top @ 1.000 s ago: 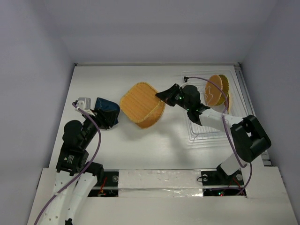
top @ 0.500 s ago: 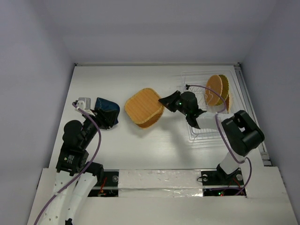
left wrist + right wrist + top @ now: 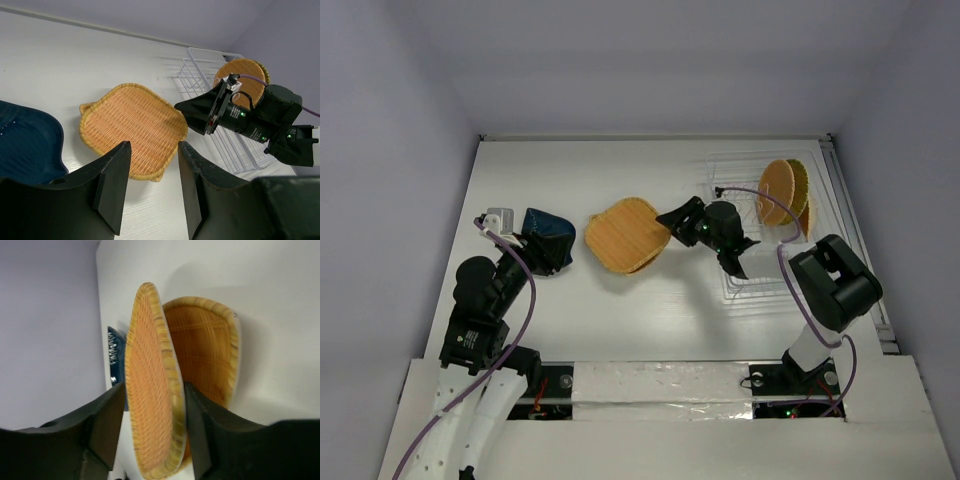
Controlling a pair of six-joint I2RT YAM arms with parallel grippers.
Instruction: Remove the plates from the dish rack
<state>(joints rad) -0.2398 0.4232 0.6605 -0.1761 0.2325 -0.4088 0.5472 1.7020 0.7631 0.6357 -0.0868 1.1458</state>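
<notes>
Large woven plate (image 3: 625,238) out of dish rack (image 3: 745,290), on or just over table (image 3: 620,320) between arms. Right gripper (image 3: 670,221) straddles its near rim, since only the thin edge fits the jaws. Pinching or loose, we can't tell. Left gripper (image 3: 152,150) jaws apart, nothing between, blue dish (image 3: 548,232) just beside. Two woven plates (image 3: 782,192) upright in rack, our guess next.

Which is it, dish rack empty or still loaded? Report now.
Still loaded: two orange woven plates stand on edge in the dish rack, as seen from above and from the left wrist.
</notes>
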